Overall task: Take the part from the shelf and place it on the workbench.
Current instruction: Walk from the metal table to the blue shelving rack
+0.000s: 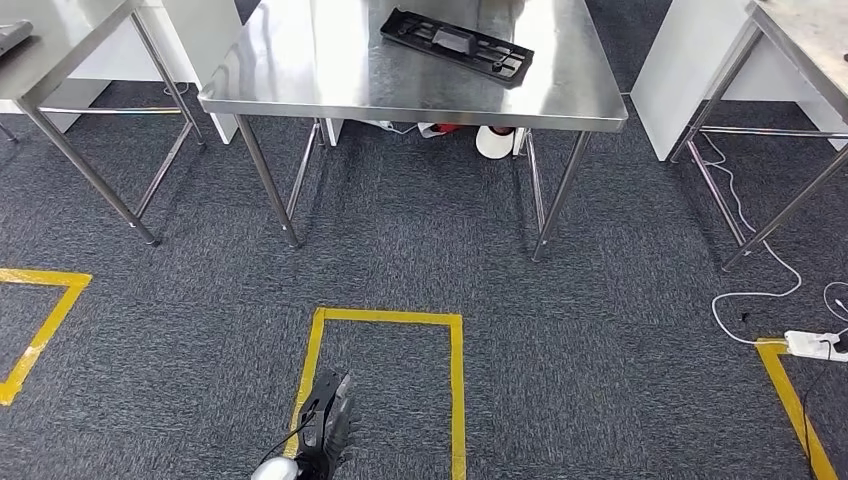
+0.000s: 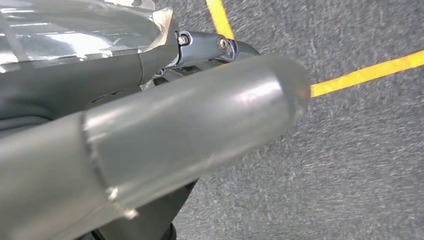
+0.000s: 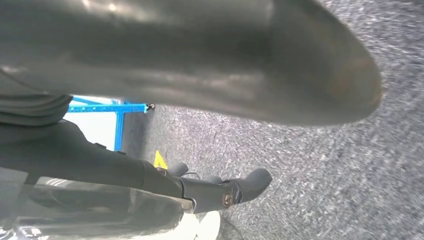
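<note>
head view: black part (image 1: 457, 44) lying flat on the steel bench (image 1: 300, 70), toward its far right side, well apart from either hand; left hand (image 1: 325, 415) hanging low over grey carpet (image 1: 600, 300), fingers loosely together with nothing in them, beside the left edge of a yellow tape rectangle (image 1: 457, 380); more steel benches at far left (image 1: 60, 50) and far right (image 1: 800, 40); white cable (image 1: 745, 235) trailing across the floor to a power strip (image 1: 815, 345) at right; white roll (image 1: 493, 142) and a red object (image 1: 447, 128) under the middle bench.

left wrist view: thick grey thumb (image 2: 200, 130) of the left hand across the frame, blurred; darker finger (image 2: 220, 46) beyond it, nothing gripped; yellow tape lines (image 2: 370, 72) on carpet behind.

right wrist view: right hand (image 3: 200, 125) hanging over carpet, grey thumb (image 3: 225, 60) large and blurred, dark fingers (image 3: 240, 187) stretched out below with nothing between them; whether spread wide or narrow, cannot tell; blue frame (image 3: 107, 107) and a scrap of yellow tape (image 3: 159, 160) in the background.
</note>
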Available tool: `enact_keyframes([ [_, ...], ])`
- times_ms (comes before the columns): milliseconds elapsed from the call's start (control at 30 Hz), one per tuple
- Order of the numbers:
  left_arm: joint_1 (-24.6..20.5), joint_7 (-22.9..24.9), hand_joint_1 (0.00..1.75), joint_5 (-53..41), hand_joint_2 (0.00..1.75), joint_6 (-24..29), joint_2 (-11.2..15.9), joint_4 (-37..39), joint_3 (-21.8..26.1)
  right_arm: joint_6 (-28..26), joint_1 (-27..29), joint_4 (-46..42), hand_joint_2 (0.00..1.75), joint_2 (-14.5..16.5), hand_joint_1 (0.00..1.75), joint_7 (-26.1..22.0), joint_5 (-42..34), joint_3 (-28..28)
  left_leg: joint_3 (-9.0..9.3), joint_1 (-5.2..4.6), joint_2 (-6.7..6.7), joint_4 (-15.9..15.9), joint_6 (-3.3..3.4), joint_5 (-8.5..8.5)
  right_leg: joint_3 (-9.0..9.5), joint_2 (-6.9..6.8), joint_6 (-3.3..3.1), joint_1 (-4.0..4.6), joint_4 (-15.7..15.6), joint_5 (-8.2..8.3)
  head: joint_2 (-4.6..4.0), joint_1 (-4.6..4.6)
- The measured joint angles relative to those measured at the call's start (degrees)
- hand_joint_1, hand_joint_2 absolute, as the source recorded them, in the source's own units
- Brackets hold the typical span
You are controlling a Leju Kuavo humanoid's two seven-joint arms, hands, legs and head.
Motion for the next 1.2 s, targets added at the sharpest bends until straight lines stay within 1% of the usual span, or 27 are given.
enact_keyframes([
  [33, 0.00, 0.00, 0.00, 0.16, 0.00, -0.05, 0.05, 0.16, 0.00, -0.28, 0.03, 0.00, 0.00, 0.02, 0.00, -0.07, 0.25, 0.15, -0.37, 0.03, -0.07, 4.00, -0.23, -1.72, -0.91, -0.03, -0.01, 0.05, 0.09, 0.82, 0.00, -0.03],
  [67, 0.01, -0.03, 0.00, 0.38, 0.00, -0.09, 0.11, 0.37, 0.00, -0.56, 0.04, 0.00, 0.00, 0.03, 0.00, -0.14, 0.57, 0.35, -0.26, 0.07, -0.10, 6.89, -0.39, -1.90, -1.83, -0.05, 0.08, 0.07, 0.24, 1.58, 0.00, -0.02],
  [100, 0.01, -0.11, 0.00, 0.67, 0.00, -0.13, 0.16, 0.61, 0.00, -0.83, 0.07, 0.00, 0.00, 0.04, 0.00, -0.20, 0.95, 0.58, 0.76, 0.14, -0.09, 7.91, -0.48, -0.86, -2.81, -0.06, 0.25, 0.06, 0.49, 2.24, 0.00, -0.04],
  [167, -0.14, -0.52, 0.00, 1.31, 0.00, -0.35, 0.22, 1.12, -0.03, -1.35, 0.06, 0.00, 0.00, 0.08, 0.00, -0.14, 1.78, 1.09, 6.01, 0.26, -0.10, 3.44, -0.37, 1.36, -4.77, -0.06, 0.79, -0.02, 1.41, 3.14, 0.00, -0.07],
  [233, -0.56, -1.18, 0.00, 1.91, 0.00, -0.85, 0.24, 1.63, -0.11, -1.84, -0.08, -0.01, 0.00, 0.16, 0.00, 0.13, 2.50, 1.67, 12.39, 0.18, -0.20, -4.66, 0.02, 0.47, -6.34, -0.06, 1.48, 0.18, 2.66, 3.66, 0.00, -0.08],
  [267, -0.80, -1.47, 0.00, 2.12, 0.00, -1.15, 0.26, 1.95, -0.17, -2.11, -0.19, -0.02, 0.00, 0.19, 0.00, 0.23, 2.76, 1.95, 14.10, 0.04, -0.27, -7.31, 0.28, -0.46, -6.82, -0.08, 1.85, 0.30, 3.09, 3.96, 0.00, -0.10],
  [300, -0.97, -1.66, 0.00, 2.24, 0.00, -1.38, 0.28, 2.27, -0.24, -2.38, -0.26, -0.02, 0.00, 0.22, 0.00, 0.29, 2.96, 2.21, 14.68, -0.19, -0.31, -8.69, 0.65, -0.97, -7.23, -0.11, 2.28, 0.43, 3.28, 4.38, 0.00, -0.08],
  [367, -1.18, -1.78, 0.00, 2.34, 0.00, -1.66, 0.33, 2.96, -0.44, -2.91, -0.26, -0.01, 0.00, 0.25, 0.00, 0.30, 3.19, 2.56, 13.78, -0.45, -0.18, -9.29, 1.82, -0.34, -7.93, -0.11, 3.16, 0.48, 3.56, 4.89, 0.00, -0.15],
  [400, -1.27, -1.78, 0.00, 2.43, 0.00, -1.67, 0.34, 3.28, -0.54, -3.10, -0.19, -0.01, 0.00, 0.28, 0.00, 0.30, 3.28, 2.67, 13.12, -0.50, -0.07, -9.47, 2.57, 0.34, -8.54, -0.05, 3.26, 0.40, 4.36, 4.04, 0.00, -0.14],
  [433, -1.39, -1.80, 0.00, 2.61, 0.00, -1.63, 0.31, 3.58, -0.63, -3.27, -0.08, 0.00, 0.00, 0.34, 0.00, 0.29, 3.40, 2.77, 12.35, -0.46, 0.04, -9.66, 3.21, 1.08, -9.41, 0.03, 3.10, 0.30, 6.06, 2.23, 0.00, -0.10],
  [500, -1.54, -1.96, 0.00, 3.16, 0.00, -1.24, 0.21, 4.30, -0.72, -3.60, 0.07, 0.00, 0.00, 0.53, 0.00, 0.19, 3.73, 3.04, 10.60, -0.46, 0.19, -9.69, 3.82, 2.56, -11.45, 0.17, 2.52, 0.04, 12.40, -3.00, 0.00, 0.11],
  [533, -1.54, -2.10, 0.00, 3.51, 0.00, -0.97, 0.16, 4.72, -0.74, -3.73, 0.13, 0.00, 0.00, 0.61, 0.00, 0.11, 3.88, 3.21, 9.71, -0.47, 0.28, -9.66, 3.81, 3.35, -12.16, 0.20, 2.60, 0.01, 15.95, -4.78, 0.00, 0.21],
  [567, -1.53, -2.28, 0.00, 3.85, 0.00, -0.68, 0.13, 5.14, -0.77, -3.82, 0.19, 0.00, 0.00, 0.64, 0.00, 0.02, 4.02, 3.38, 8.72, -0.48, 0.39, -9.62, 3.71, 4.18, -12.26, 0.22, 3.01, -0.01, 18.62, -5.36, 0.00, 0.23],
  [600, -1.52, -2.45, 0.00, 4.23, 0.00, -0.43, 0.11, 5.54, -0.80, -3.90, 0.21, 0.00, 0.00, 0.65, 0.00, -0.07, 4.11, 3.51, 7.74, -0.48, 0.48, -9.57, 3.58, 5.01, -11.56, 0.23, 3.63, -0.06, 19.69, -4.72, 0.00, 0.25],
  [633, -1.53, -2.60, 0.00, 4.59, 0.00, -0.19, 0.08, 5.89, -0.83, -3.95, 0.22, 0.00, 0.00, 0.64, 0.00, -0.15, 4.17, 3.62, 6.82, -0.46, 0.54, -9.53, 3.40, 5.81, -9.87, 0.24, 4.29, -0.14, 18.75, -3.34, 0.00, 0.26],
  [667, -1.55, -2.73, 0.00, 4.98, 0.00, 0.06, 0.03, 6.18, -0.85, -3.98, 0.19, 0.00, 0.00, 0.62, 0.00, -0.29, 4.28, 3.71, 5.89, -0.44, 0.56, -9.50, 3.15, 6.61, -7.10, 0.24, 4.73, -0.23, 15.76, -2.05, 0.00, 0.25],
  [700, -1.58, -2.84, 0.00, 5.41, 0.00, 0.37, -0.02, 6.39, -0.87, -4.00, 0.09, 0.00, 0.00, 0.62, 0.00, -0.42, 4.38, 3.79, 5.12, -0.49, 0.56, -9.46, 2.83, 7.35, -3.55, 0.26, 4.78, -0.25, 11.28, -1.75, 0.00, 0.27],
  [767, -1.76, -3.08, 0.00, 6.19, 0.00, 1.05, -0.15, 6.73, -0.87, -4.00, -0.14, -0.01, 0.00, 0.63, 0.00, -0.69, 4.61, 3.98, 4.27, -0.59, 0.59, -9.54, 2.12, 8.85, 1.75, 0.48, 3.89, 0.19, 3.02, -2.83, 0.00, 0.16],
  [800, -1.88, -3.18, 0.00, 6.55, 0.00, 1.35, -0.20, 6.91, -0.89, -3.99, -0.25, -0.01, 0.00, 0.65, 0.00, -0.75, 4.66, 4.04, 4.17, -0.61, 0.61, -9.76, 1.78, 9.55, 2.70, 0.59, 3.28, 0.51, 0.99, -3.44, 0.00, 0.07],
  [867, -2.02, -3.33, 0.00, 7.04, 0.00, 1.84, -0.27, 7.44, -0.97, -3.93, -0.34, 0.02, 0.00, 0.69, 0.00, -0.81, 4.68, 4.09, 4.02, -0.40, 0.54, -10.21, 1.09, 10.51, 1.94, 0.57, 2.13, 0.50, 0.58, -2.78, 0.00, -0.15],
  [900, -2.00, -3.35, 0.00, 7.17, 0.00, 2.02, -0.28, 7.69, -1.01, -3.89, -0.40, 0.04, 0.00, 0.69, 0.00, -0.79, 4.68, 4.08, 3.66, -0.22, 0.45, -9.86, 0.77, 9.64, 1.40, 0.48, 1.44, 0.32, 0.64, -2.15, 0.00, -0.26],
  [933, -1.95, -3.37, 0.00, 7.24, 0.00, 2.19, -0.28, 7.92, -1.03, -3.84, -0.42, 0.07, 0.00, 0.69, 0.00, -0.77, 4.67, 4.08, 3.10, -0.09, 0.34, -8.47, 0.47, 7.47, 0.75, 0.36, 0.72, 0.11, 0.61, -1.39, 0.00, -0.38],
  [1000, -1.92, -3.37, 0.00, 7.31, 0.00, 2.34, -0.27, 8.26, -1.05, -3.79, -0.48, 0.09, 0.00, 0.67, 0.00, -0.74, 4.65, 4.07, 1.54, 0.05, 0.11, -2.22, 0.03, 0.79, -0.73, 0.19, -0.25, 0.10, 0.66, 0.18, 0.00, -0.53],
  [1033, -1.94, -3.38, 0.00, 7.37, 0.00, 2.38, -0.26, 8.40, -1.07, -3.79, -0.47, 0.09, 0.00, 0.67, 0.00, -0.73, 4.60, 4.07, 0.90, 0.05, 0.02, 1.87, -0.15, -1.83, -1.53, 0.14, -0.44, 0.23, 0.73, 0.94, 0.00, -0.55],
  [1067, -1.97, -3.40, 0.00, 7.48, 0.00, 2.41, -0.26, 8.57, -1.08, -3.80, -0.47, 0.09, 0.00, 0.68, 0.00, -0.74, 4.49, 4.07, 0.66, 0.06, -0.04, 5.28, -0.26, -2.96, -2.37, 0.12, -0.44, 0.33, 0.82, 1.61, 0.00, -0.55],
  [1133, -1.99, -3.51, 0.00, 7.70, 0.00, 2.48, -0.26, 8.91, -1.20, -3.92, -0.44, 0.09, 0.00, 0.68, 0.00, -0.81, 4.14, 4.05, 2.44, 0.06, -0.03, 7.23, -0.26, -1.23, -4.19, -0.05, -0.30, 0.43, 1.15, 2.74, 0.00, -0.57],
  [1200, -2.16, -3.64, 0.00, 7.79, 0.00, 2.44, -0.26, 9.17, -1.56, -4.34, -0.40, 0.09, 0.00, 0.67, 0.00, -0.93, 4.02, 4.03, 7.75, 0.00, 0.96, 1.76, 0.06, 1.17, -5.70, -0.48, -0.02, 0.50, 1.74, 3.46, 0.00, -0.61],
])
